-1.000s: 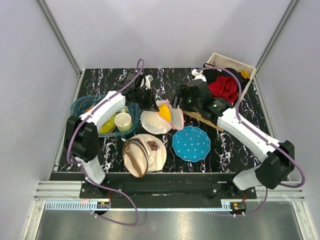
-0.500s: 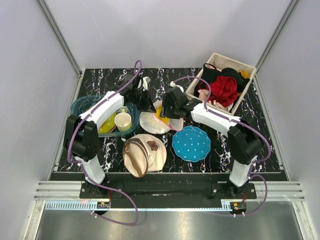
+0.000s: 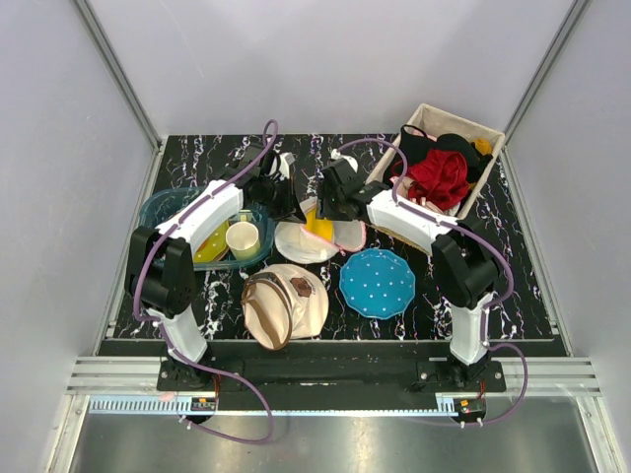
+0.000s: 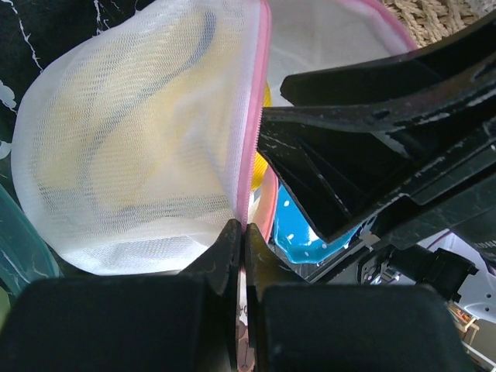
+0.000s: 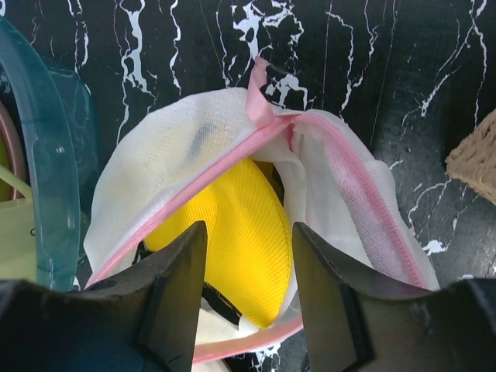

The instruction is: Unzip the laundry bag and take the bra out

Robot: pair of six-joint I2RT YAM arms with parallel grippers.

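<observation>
Right gripper has swung over the round white mesh laundry bag, jaws wide above yellow bra; left gripper pinches its pink rim

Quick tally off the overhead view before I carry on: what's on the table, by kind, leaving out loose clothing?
Bags: 2, the laundry bag and the canvas bag
Plates: at least 2, the blue dotted plate and the yellow-green plate in the teal tub
Cups: 1, the cup
Open containers: 2, the teal tub and the beige box
Total: at least 7
</observation>
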